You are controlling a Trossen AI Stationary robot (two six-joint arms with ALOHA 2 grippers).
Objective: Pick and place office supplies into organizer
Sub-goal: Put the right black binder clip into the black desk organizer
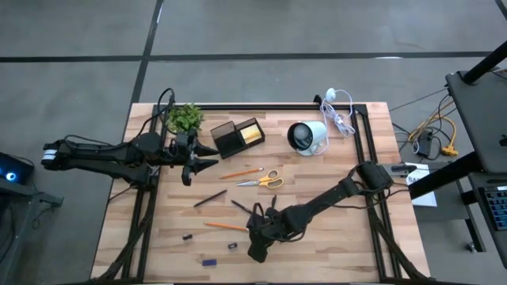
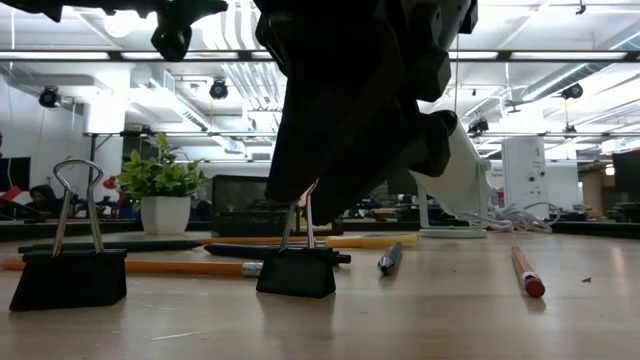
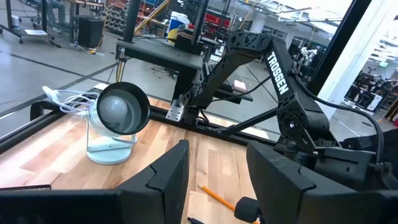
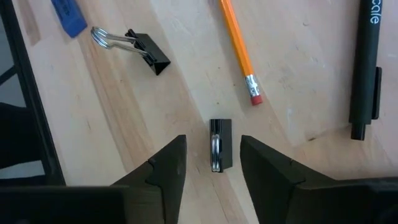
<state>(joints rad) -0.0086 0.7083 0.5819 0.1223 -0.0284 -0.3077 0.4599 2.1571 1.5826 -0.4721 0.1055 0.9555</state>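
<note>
— Two arms over what?
— Pale wood surface [image 1: 333, 237], grey floor around, workshop behind.
— Target?
— Binder clip [image 4: 220, 144] between the right hand's [image 4: 212, 163] open fingers, standing upright, its wire handle pointing up toward the wrist.
— Left hand [image 1: 207, 156]?
— Open, beside the organizer [image 1: 237, 137].

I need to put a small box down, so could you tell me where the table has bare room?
The front right corner, right of the right gripper, is bare wood. So is the strip between lamp and cable and the right edge. Crowded: the middle, around scissors, pencils and clips.
</note>
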